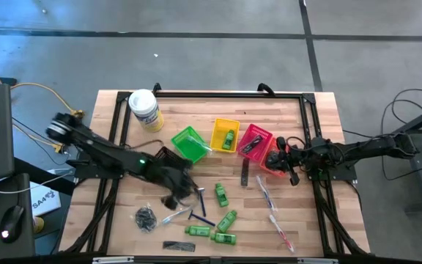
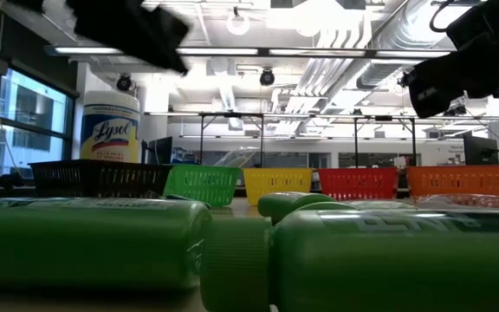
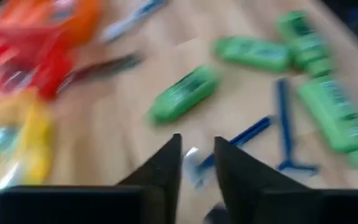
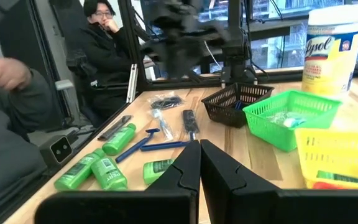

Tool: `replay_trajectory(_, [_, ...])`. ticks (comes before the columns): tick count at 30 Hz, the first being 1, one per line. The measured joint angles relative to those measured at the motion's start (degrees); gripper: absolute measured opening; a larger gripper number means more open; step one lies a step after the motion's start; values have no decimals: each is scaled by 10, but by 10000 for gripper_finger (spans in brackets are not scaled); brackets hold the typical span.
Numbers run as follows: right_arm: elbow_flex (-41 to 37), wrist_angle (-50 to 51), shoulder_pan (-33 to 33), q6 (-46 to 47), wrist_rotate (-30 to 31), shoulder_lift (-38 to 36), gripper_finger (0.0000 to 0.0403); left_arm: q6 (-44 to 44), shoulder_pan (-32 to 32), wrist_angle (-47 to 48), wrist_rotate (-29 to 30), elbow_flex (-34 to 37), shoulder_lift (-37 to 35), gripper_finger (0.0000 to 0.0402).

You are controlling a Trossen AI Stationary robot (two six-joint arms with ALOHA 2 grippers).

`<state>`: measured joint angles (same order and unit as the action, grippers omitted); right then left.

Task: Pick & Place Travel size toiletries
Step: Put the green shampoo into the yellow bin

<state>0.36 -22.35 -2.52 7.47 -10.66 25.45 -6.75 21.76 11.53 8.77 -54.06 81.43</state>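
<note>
Toiletries lie scattered on the near half of the table: green mini bottles (image 1: pixel 221 194) (image 1: pixel 227 220) (image 1: pixel 224 238), blue razors (image 1: pixel 196 216), a dark mesh bundle (image 1: pixel 146 217), black combs (image 1: pixel 178 246) (image 1: pixel 245 174) and wrapped toothbrushes (image 1: pixel 266 192) (image 1: pixel 280 229). My left gripper (image 1: pixel 191 192) (image 3: pixel 197 155) is open and hovers over the table, with a blue razor (image 3: pixel 244 135) just past its fingertips and a green bottle (image 3: pixel 182 93) beyond. My right gripper (image 1: pixel 290 170) (image 4: pixel 199 149) is shut, holds nothing, and hangs beside the orange basket (image 1: pixel 275 161).
Small baskets stand in a row across the table's middle: black (image 1: pixel 168 158), green (image 1: pixel 189 143), yellow (image 1: pixel 226 136), red (image 1: pixel 255 141), orange. A white-lidded Lysol tub (image 1: pixel 143 108) stands at the far left. People (image 4: pixel 107 37) sit beyond the table's left side.
</note>
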Motion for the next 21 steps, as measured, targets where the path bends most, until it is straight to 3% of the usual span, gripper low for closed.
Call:
replay_trajectory(4, [0, 10, 0, 19, -25, 0, 2, -79, -1, 15, -52, -106, 105, 177])
replay_trajectory(9, [0, 31, -1, 21, -47, 0, 2, -151, -33, 57, -121, -210, 213, 232])
replay_trajectory(16, [0, 38, -15, 21, -46, 0, 2, -211, -102, 71, -233, -284, 319, 263])
replay_trajectory(21, [0, 49, -26, 20, -45, 0, 2, -277, -118, 96, -261, -290, 341, 266])
